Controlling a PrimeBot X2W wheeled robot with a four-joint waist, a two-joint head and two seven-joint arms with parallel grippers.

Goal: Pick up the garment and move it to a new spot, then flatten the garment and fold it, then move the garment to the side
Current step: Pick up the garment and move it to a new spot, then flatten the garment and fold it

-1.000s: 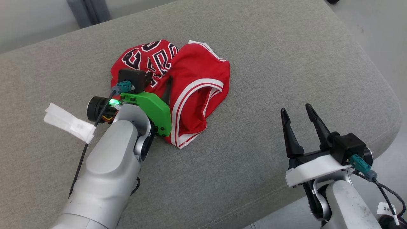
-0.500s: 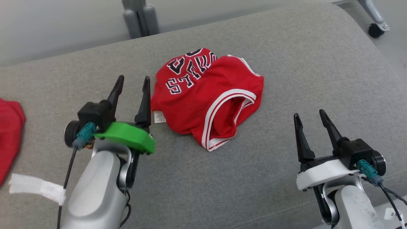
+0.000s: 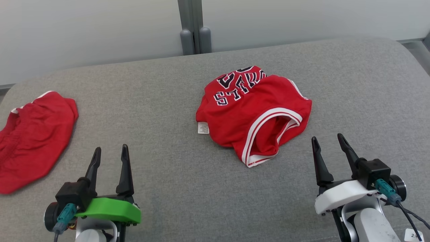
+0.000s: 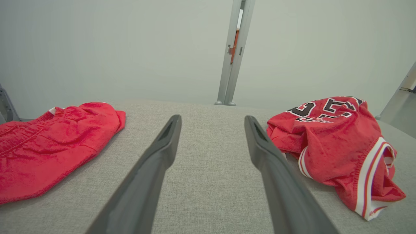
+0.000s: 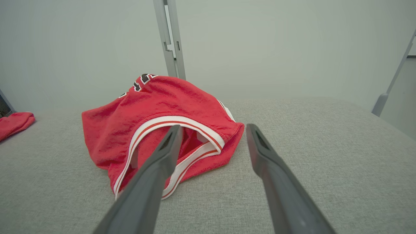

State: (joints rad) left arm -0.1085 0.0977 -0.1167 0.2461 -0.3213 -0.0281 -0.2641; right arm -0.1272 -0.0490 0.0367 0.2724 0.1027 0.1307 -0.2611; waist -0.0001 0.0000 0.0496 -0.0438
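Note:
The garment is a red jersey with white trim and dark lettering, lying crumpled in a heap on the grey padded surface, right of centre. My left gripper stands open and empty at the lower left, well apart from it; in its wrist view the garment lies to the right of the open left gripper. My right gripper is open and empty just off the heap's near right side. In the right wrist view the garment lies just ahead of the right gripper, to the left.
A second red garment, plain shorts, lies at the surface's far left edge, also seen as shorts and shorts. A grey post stands behind the surface against a pale wall. The surface's rounded right corner is at the back, well away from my right arm.
My left gripper has let go of the garment, opened and drawn back to the lower left. The head camera has swung, bringing the red shorts into view. The right gripper has stayed open.

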